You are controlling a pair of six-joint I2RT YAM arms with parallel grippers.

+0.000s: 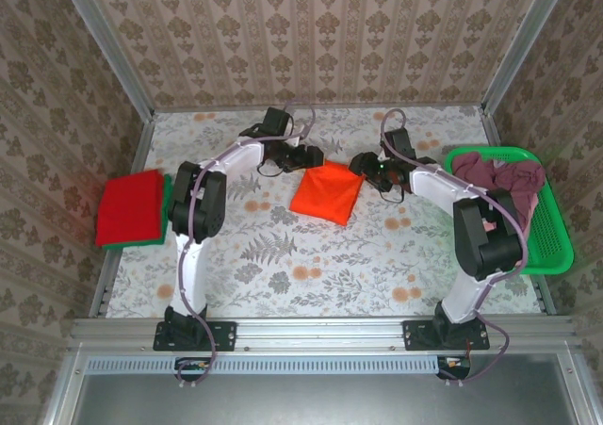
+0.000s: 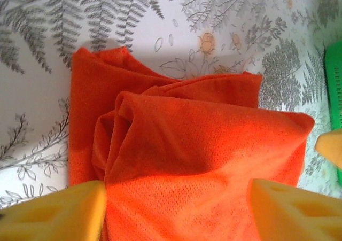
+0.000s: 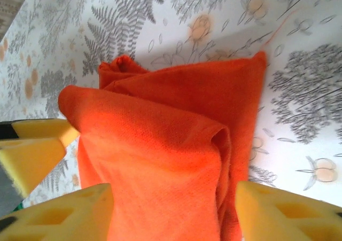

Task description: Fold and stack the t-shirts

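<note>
Fern-print table (image 1: 283,265), orange t-shirt (image 1: 325,194), papered walls (image 1: 311,29)

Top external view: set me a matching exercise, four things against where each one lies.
Things:
1. orange t-shirt
2. red t-shirt
3. mauve t-shirts
4. dark green t-shirt

Places:
A. in the green basket
B. middle of the table
C. left edge, on top
D. left edge, underneath

Pairs: 1-B, 2-C, 3-A, 4-D
</note>
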